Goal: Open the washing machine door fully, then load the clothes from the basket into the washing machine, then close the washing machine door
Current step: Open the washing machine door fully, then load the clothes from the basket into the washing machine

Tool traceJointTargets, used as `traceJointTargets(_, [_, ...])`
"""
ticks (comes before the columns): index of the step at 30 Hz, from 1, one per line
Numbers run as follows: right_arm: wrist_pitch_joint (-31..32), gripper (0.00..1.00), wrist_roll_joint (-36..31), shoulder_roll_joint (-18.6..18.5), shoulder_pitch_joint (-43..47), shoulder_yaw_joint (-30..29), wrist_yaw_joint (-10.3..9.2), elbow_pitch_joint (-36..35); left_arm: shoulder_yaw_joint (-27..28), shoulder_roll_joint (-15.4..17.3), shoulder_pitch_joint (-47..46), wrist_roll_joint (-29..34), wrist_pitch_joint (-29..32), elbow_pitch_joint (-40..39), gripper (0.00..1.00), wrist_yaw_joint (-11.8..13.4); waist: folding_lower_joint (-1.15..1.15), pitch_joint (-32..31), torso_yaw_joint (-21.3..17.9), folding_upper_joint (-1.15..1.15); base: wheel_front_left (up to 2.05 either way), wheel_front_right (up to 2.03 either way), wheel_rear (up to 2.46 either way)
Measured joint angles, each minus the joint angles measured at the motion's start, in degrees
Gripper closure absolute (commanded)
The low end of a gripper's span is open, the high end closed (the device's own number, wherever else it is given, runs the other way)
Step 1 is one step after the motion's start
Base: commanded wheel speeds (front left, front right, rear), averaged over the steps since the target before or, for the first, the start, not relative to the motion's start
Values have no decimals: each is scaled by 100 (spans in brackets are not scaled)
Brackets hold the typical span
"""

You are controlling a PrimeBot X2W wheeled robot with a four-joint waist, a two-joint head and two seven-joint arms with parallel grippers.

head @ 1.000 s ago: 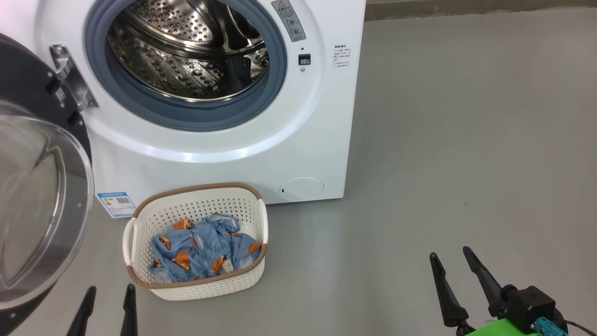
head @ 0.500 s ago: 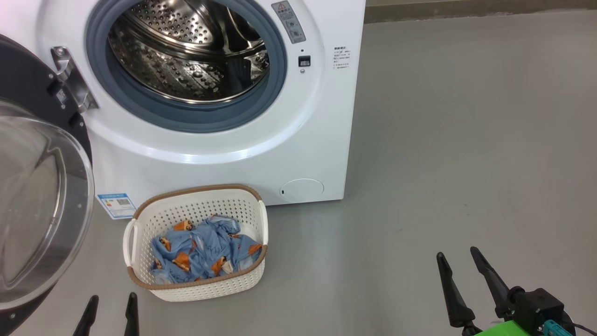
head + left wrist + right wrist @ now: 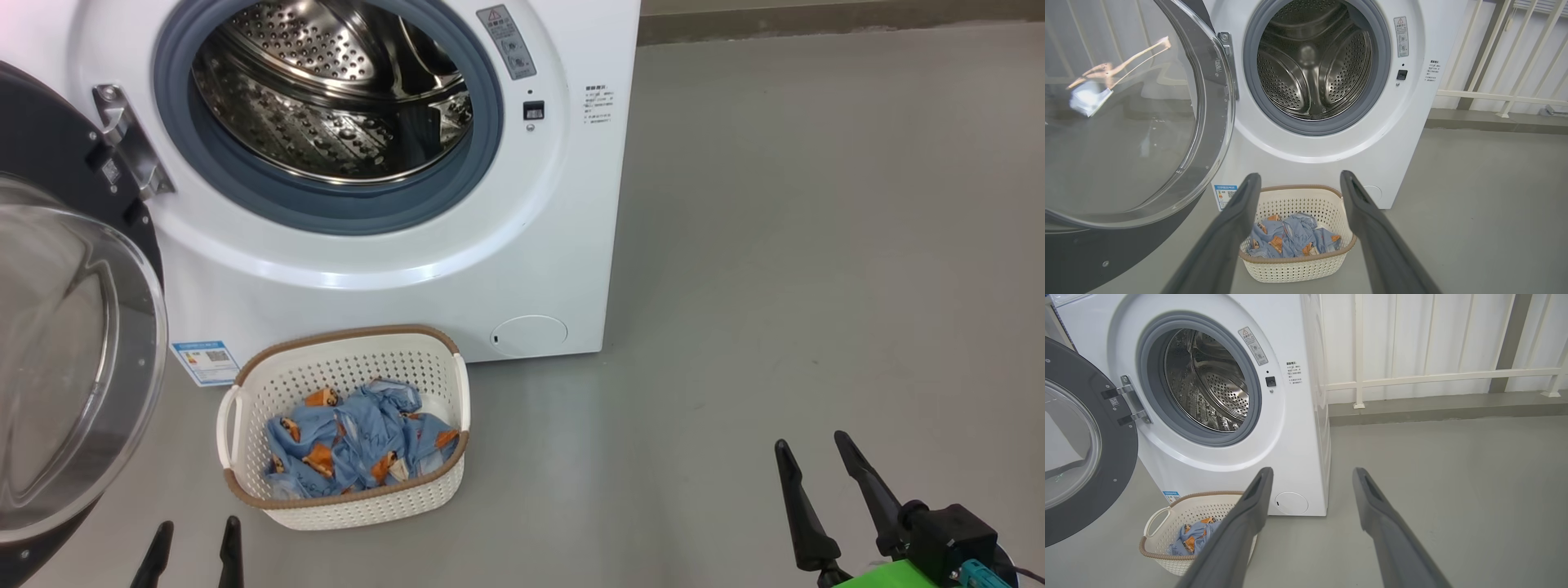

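Head view: left fingers (image 3: 230, 554) and right fingers (image 3: 798, 506) point forward, spread wide, short of the basket (image 3: 367, 510).

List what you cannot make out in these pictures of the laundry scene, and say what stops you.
- Head view: the floor of the basket, covered by the clothes.
- Head view: the print on the blue label of the washing machine, too small to read.
- Head view: the left side of the washing machine door, cut off by the picture's edge.
- Right wrist view: the basket's right side, behind one finger of the right gripper.
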Motion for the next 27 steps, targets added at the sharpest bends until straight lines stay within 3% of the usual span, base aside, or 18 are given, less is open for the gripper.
traceJointTargets(16, [0,0,0,2,0,-52,0,1,-36,109,-3,-2,1,110,0,0,0,6,91,0,5,-5,0])
traceJointTargets(27, [0,0,0,4,1,-21,0,14,-21,112,-13,-18,3,167,0,0,0,30,108,0,120,-120,0])
